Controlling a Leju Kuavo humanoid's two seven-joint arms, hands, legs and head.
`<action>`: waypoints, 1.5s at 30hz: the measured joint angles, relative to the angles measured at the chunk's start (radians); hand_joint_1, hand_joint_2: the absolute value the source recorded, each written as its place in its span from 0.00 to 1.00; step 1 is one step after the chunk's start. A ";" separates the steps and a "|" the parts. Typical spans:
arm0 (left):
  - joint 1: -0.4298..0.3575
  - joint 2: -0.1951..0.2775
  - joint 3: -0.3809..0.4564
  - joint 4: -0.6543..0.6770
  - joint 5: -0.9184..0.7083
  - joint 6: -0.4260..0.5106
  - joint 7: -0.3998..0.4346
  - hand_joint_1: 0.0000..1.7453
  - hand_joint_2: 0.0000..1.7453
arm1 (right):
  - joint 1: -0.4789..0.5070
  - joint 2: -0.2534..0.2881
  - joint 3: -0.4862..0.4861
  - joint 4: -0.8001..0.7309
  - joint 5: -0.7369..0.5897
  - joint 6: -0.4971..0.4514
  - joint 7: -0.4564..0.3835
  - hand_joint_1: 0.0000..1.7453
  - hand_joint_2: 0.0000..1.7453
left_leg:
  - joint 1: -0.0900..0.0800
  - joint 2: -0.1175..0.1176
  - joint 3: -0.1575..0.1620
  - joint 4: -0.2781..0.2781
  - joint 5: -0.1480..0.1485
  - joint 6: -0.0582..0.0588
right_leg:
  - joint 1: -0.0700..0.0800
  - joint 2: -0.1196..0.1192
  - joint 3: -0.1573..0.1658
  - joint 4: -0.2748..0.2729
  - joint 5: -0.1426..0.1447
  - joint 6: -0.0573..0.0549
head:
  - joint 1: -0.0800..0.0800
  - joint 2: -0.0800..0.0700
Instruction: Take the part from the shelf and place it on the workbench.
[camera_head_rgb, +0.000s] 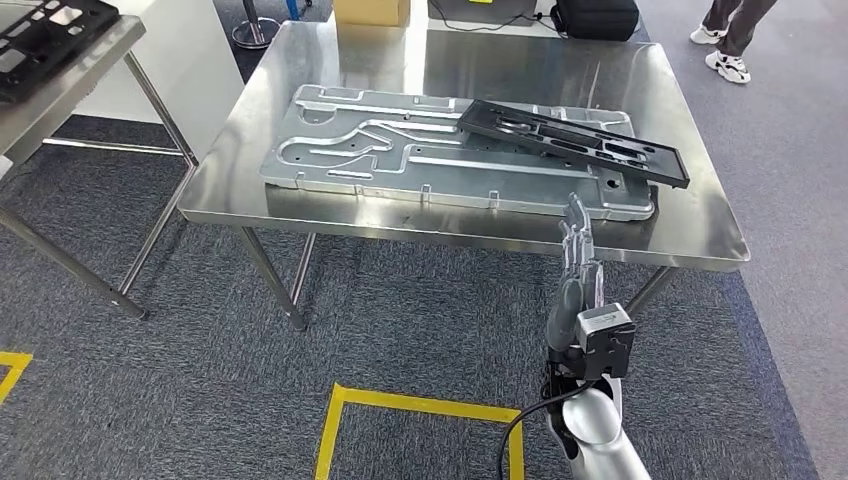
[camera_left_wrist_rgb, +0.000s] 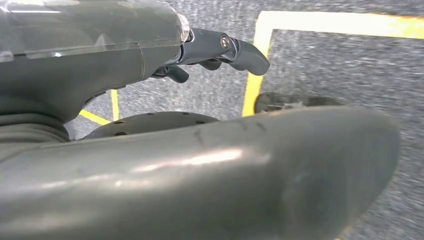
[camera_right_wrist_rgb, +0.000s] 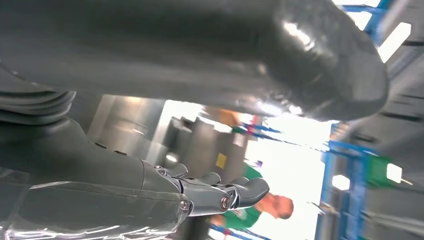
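Observation:
A long black part (camera_head_rgb: 575, 140) lies slantwise on a large silver machined plate (camera_head_rgb: 380, 150), its right end overhanging the plate's edge. Both rest on the steel workbench (camera_head_rgb: 330, 60). My right hand (camera_head_rgb: 580, 270) is raised just in front of the bench's near edge, below the black part, with straight fingers (camera_right_wrist_rgb: 235, 192) and nothing in it. In the left wrist view my left hand (camera_left_wrist_rgb: 125, 65) hangs over the carpet, its fingers (camera_left_wrist_rgb: 235, 50) loosely apart and holding nothing.
A second steel table with a black part (camera_head_rgb: 45, 35) stands at the far left. Yellow floor tape (camera_head_rgb: 400, 405) marks the carpet before the bench. Behind the bench are a cardboard box (camera_head_rgb: 372, 10), a black bag (camera_head_rgb: 595, 18) and a person's feet (camera_head_rgb: 725, 45).

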 joint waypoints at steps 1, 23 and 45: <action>0.000 0.000 0.000 0.000 -0.001 0.000 0.000 0.00 0.00 | 0.009 0.003 0.000 0.009 -0.003 0.009 0.008 0.00 0.00 | 0.000 0.001 -0.018 0.004 0.011 -0.002 | -0.001 0.000 0.025 0.003 0.020 0.001 | 0.000 0.000; 0.002 0.017 -0.013 0.000 -0.026 0.006 0.009 0.00 0.00 | -0.007 0.036 -0.346 0.843 -0.015 -0.009 0.078 0.00 0.00 | 0.000 -0.012 0.126 -0.004 -0.119 -0.027 | 0.008 -0.018 0.103 -0.295 0.173 -0.018 | 0.000 0.000; 0.025 0.029 -0.013 0.000 -0.030 -0.002 -0.003 0.00 0.00 | 0.058 -0.025 -0.634 1.302 -0.072 0.025 0.381 0.00 0.25 | 0.006 0.001 -0.123 0.302 -0.195 -0.052 | 0.007 -0.011 0.183 -0.305 0.087 -0.060 | 0.002 0.000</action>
